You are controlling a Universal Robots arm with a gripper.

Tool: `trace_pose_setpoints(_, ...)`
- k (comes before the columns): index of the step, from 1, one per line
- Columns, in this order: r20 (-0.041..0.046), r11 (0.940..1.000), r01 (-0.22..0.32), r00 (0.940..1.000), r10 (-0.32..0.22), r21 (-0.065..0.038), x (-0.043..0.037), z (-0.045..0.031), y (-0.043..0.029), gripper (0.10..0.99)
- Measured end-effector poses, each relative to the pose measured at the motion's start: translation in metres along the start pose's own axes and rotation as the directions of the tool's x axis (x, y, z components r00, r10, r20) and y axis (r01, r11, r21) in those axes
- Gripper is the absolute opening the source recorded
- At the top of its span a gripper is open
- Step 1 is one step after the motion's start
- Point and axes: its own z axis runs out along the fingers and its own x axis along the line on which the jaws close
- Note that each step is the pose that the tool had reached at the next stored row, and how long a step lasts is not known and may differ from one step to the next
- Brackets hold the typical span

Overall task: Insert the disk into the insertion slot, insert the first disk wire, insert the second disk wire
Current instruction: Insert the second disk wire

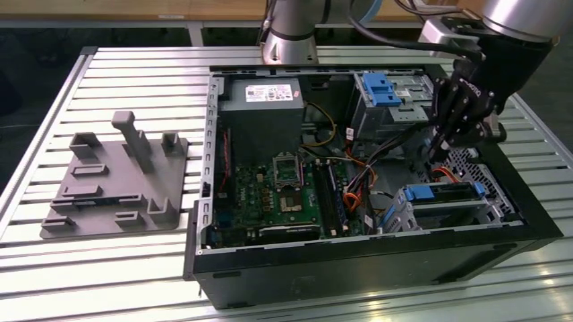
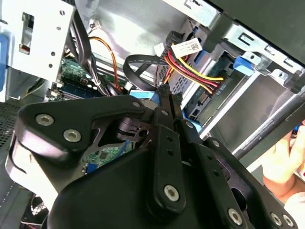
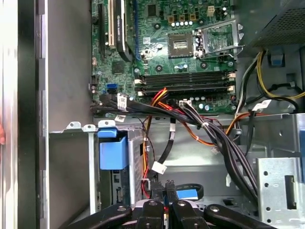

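- Exterior view: an open computer case (image 1: 376, 248) lies on a slatted metal surface (image 1: 117, 268), and every place below is given relative to that case.
- The disk (image 1: 445, 194), grey in its bright blue carrier, sits inside the insertion slot (image 1: 421, 215) at the near corner of the case on the exterior view's right. So the first step, seating the disk, looks done.
- The hand (image 1: 441, 149) hangs inside the case, just above and behind the slot, between it and the taller silver cage (image 1: 394, 100) with the blue latch at the far side.
- In both wrist views the fingers (image 3: 158, 191) stand pressed close together with no real gap. In the second wrist view something thin and dark with a blue edge (image 2: 145, 98) shows right at the tips; I judge this to be the second disk wire pinched in the hand, though the plug itself is largely hidden by the fingers.
- In the second wrist view the orange and red wire bundle (image 2: 193, 71) already runs to the back of the disk, near the slot wall. I take it as the first disk wire, seemingly plugged in, though the joint is too crowded to be sure.
- My judgement: two steps look finished, and the second disk wire is not yet seated at the disk.
- A person's hand (image 2: 286, 160) shows beyond the case edge in the second wrist view.
- A grey fixture plate (image 1: 117, 181) lies on the surface well apart from the case, on the exterior view's left.
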Motion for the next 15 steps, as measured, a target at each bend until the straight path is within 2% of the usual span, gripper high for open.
trace_pose_setpoints(3,0.0084,1.0000,0.001,1.0000,-0.001,-0.001,0.0048,0.0004,-0.0004,0.141)
trace_pose_setpoints(5,0.0249,1.0000,0.002,0.9997,-0.002,-0.002,0.0074,0.0007,-0.0008,0.141)
trace_pose_setpoints(8,0.0623,1.0000,0.004,0.9980,-0.004,-0.004,0.0105,0.0010,-0.0014,0.141)
trace_pose_setpoints(11,0.0913,1.0000,0.007,0.9958,-0.006,-0.006,0.0143,0.0013,-0.0027,0.141)
trace_pose_setpoints(13,0.1037,1.0000,0.007,0.9946,-0.007,-0.006,0.0172,0.0016,-0.0032,0.141)
trace_pose_setpoints(15,0.1073,0.9999,0.008,0.9942,-0.007,-0.007,0.0187,0.0017,-0.0035,0.141)
